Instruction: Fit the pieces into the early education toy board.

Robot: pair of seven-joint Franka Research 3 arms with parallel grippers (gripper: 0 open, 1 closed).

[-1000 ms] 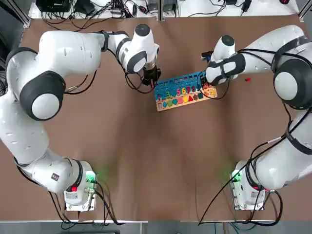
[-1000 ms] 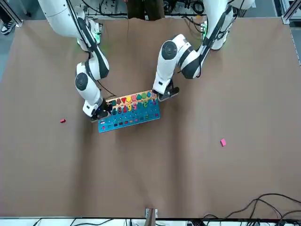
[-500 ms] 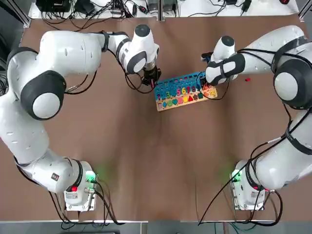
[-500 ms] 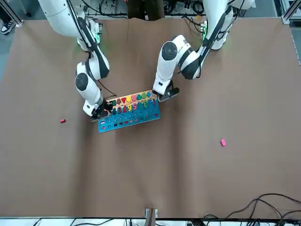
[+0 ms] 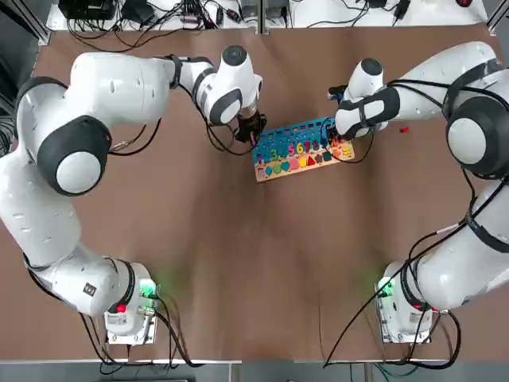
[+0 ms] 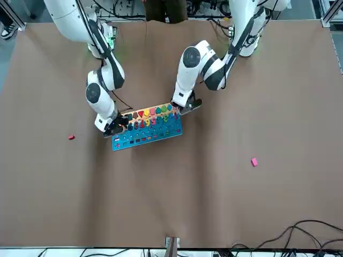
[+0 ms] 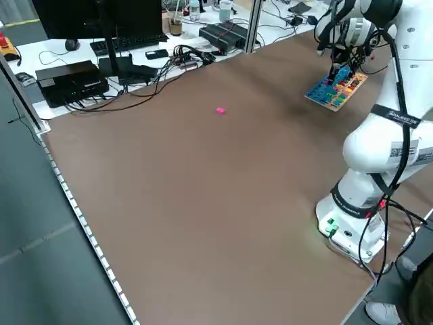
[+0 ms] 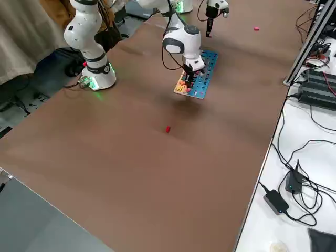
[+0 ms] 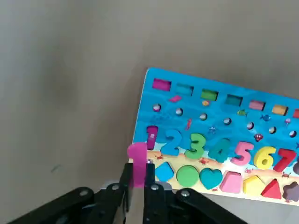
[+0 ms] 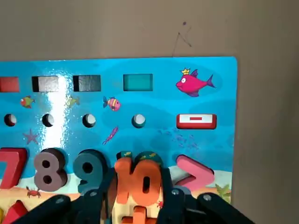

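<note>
The early education toy board [image 5: 280,135] lies tilted at the table's far middle, with a blue field, a row of numerals and coloured shapes. My left gripper [image 5: 251,132] stands at its left end, shut on a slim pink piece [image 9: 136,163] held upright just off the board's [image 9: 219,116] edge beside the numeral 1. Over the right end, my right gripper [image 5: 339,144] is shut on the orange "10" piece [image 10: 138,179], low over the board [image 10: 159,93] next to the 9. A red piece [image 5: 404,130] and a second pink piece [image 6: 254,161] lie loose on the table.
Brown cloth covers the table [image 5: 254,263]. Cables and boxes [image 5: 143,12] line the far edge behind it. The loose red piece [image 6: 71,137] lies to the robot's right of the board, and the loose pink one [image 7: 220,110] far out on its left.
My left gripper has shifted slightly toward the board's left end with the pink piece. The right gripper and the board have stayed put.
</note>
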